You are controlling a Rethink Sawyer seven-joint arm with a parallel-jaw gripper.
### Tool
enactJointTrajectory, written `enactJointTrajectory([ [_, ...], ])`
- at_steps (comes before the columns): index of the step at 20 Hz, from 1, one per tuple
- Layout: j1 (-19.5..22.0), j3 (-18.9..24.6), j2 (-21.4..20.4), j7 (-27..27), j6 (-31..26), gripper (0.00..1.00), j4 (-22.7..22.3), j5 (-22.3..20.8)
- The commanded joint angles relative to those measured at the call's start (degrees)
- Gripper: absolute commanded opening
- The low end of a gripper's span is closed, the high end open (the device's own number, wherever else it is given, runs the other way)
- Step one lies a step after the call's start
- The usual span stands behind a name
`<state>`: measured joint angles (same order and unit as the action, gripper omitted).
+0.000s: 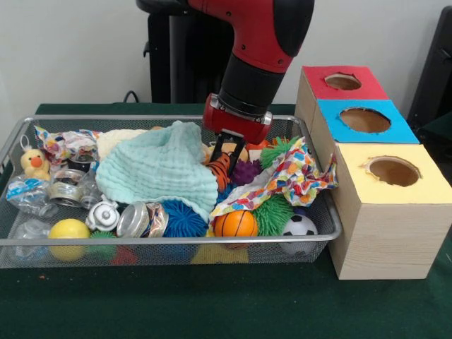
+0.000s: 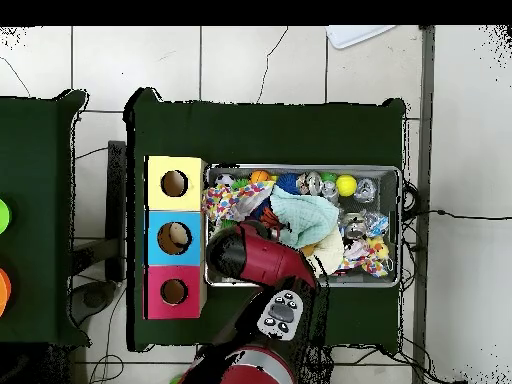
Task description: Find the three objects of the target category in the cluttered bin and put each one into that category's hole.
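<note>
The red and black arm reaches down into the wire-mesh bin (image 1: pixel 311 127), and its end effector (image 1: pixel 223 161) has its black fingers clamped on the orange black-striped plush tiger (image 1: pixel 221 171), just right of a crumpled mint-green cloth (image 1: pixel 164 168). The yellow plush duck (image 1: pixel 34 164) sits at the bin's left end in the front view, near crushed metal cans. A confetti-patterned cloth (image 1: pixel 293 178) drapes over the right part of the bin, above a green spiky ball (image 1: pixel 274 214), a small basketball (image 1: pixel 235 224) and a small soccer ball (image 1: pixel 300 226). Beside the bin on the green tabletop (image 1: pixel 212 304) stands the wooden box, its red-topped hole (image 1: pixel 342 81) farthest from the camera, then the blue-topped hole (image 1: pixel 364 120) and the yellow-topped hole (image 1: pixel 393 171). In the overhead view the arm hides only part of the tiger.
</note>
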<state>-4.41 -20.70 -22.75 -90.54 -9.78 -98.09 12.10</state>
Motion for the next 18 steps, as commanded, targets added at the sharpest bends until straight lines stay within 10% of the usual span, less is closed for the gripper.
enactJointTrajectory([
  [1,0.70,3.82,-0.75,-12.53,-7.20,0.00,-7.50,1.33],
  [18,-0.33,5.09,-20.33,-9.48,-43.75,0.00,-7.16,1.75],
])
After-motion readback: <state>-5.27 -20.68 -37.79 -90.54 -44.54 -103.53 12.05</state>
